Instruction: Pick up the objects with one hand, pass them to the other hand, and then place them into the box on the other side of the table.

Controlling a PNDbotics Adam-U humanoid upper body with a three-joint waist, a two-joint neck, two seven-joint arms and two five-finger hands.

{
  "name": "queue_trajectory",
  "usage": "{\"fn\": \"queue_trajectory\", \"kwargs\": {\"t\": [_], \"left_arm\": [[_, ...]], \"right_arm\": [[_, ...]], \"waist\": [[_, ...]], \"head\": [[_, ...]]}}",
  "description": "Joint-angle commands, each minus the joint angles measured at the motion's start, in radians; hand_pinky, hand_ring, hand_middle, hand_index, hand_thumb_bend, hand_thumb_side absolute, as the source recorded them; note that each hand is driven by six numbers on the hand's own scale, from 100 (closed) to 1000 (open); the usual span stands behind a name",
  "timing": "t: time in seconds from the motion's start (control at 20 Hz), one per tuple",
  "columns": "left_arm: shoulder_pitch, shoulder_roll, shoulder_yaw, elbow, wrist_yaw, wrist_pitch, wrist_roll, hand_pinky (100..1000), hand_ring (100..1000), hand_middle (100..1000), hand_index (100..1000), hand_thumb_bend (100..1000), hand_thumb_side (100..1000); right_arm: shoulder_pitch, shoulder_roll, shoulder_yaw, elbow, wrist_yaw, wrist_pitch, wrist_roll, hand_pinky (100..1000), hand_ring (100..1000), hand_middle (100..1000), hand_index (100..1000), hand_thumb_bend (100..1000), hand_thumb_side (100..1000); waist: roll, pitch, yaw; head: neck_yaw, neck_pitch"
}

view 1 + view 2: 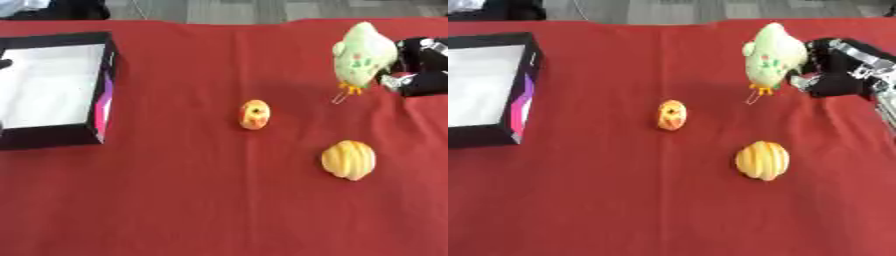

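Two small food-like toys, an orange-red one [255, 114] and a ribbed yellow one [348, 159], lay on the red cloth [175, 200]. Right hand [833, 70] gripped a pale green plush toy [772, 55] aloft, well apart from the black box [52, 90] at left.

The right hand [837, 70] is black with silver patches, and the soft toy [773, 54] in its fingers is pale green, speckled with small red and darker green marks, with an orange bit dangling below. Under the hand lies a yellow-orange ribbed croissant [763, 160]; further from it sits a small apple [672, 115] — yellow blushed red. The cloth [219, 210] is plain deep red. Farthest from the hand, the box [101, 107] is black outside, white within, with a pink-and-purple side panel.
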State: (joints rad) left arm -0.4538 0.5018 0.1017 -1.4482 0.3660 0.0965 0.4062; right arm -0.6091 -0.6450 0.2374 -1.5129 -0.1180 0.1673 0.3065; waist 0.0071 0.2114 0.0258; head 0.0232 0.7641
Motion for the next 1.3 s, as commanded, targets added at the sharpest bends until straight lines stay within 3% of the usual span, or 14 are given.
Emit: {"fn": "queue_trajectory", "kwargs": {"t": [0.05, 0.45, 0.7, 0.9, 1.3], "left_arm": [[-0.010, 0.046, -0.007, -0.042, -0.020, 0.014, -0.020, 669, 798, 666, 697, 751, 617], [-0.011, 0.070, -0.044, -0.090, -0.068, 0.076, -0.069, 667, 791, 647, 697, 768, 572], [-0.042, 0.141, -0.138, -0.137, -0.205, 0.225, -0.208, 676, 789, 639, 723, 778, 489], [-0.076, 0.195, -0.203, -0.179, -0.245, 0.337, -0.362, 703, 805, 663, 744, 777, 450], [-0.147, 0.234, -0.303, -0.182, -0.276, 0.480, -0.582, 722, 815, 680, 762, 787, 449]], "right_arm": [[-0.030, 0.022, 0.010, -0.033, 0.024, 0.009, 0.008, 836, 708, 458, 448, 100, 100], [-0.074, 0.127, 0.059, -0.031, 0.083, 0.013, 0.031, 832, 703, 457, 448, 100, 100], [-0.096, 0.218, 0.095, -0.029, 0.144, 0.013, -0.006, 829, 693, 456, 449, 100, 100], [-0.100, 0.274, 0.118, -0.038, 0.188, 0.007, -0.045, 825, 684, 453, 448, 100, 100], [-0.109, 0.333, 0.171, -0.076, 0.229, 0.006, -0.070, 818, 679, 454, 454, 100, 100]], "waist": [[0.006, -0.017, 0.001], [0.009, -0.020, 0.007], [0.014, -0.021, 0.011], [0.018, -0.021, 0.012], [0.022, -0.024, 0.011]], "head": [[0.010, 0.006], [0.028, 0.006], [0.036, 0.006], [0.038, 0.006], [0.044, 0.006]]}}
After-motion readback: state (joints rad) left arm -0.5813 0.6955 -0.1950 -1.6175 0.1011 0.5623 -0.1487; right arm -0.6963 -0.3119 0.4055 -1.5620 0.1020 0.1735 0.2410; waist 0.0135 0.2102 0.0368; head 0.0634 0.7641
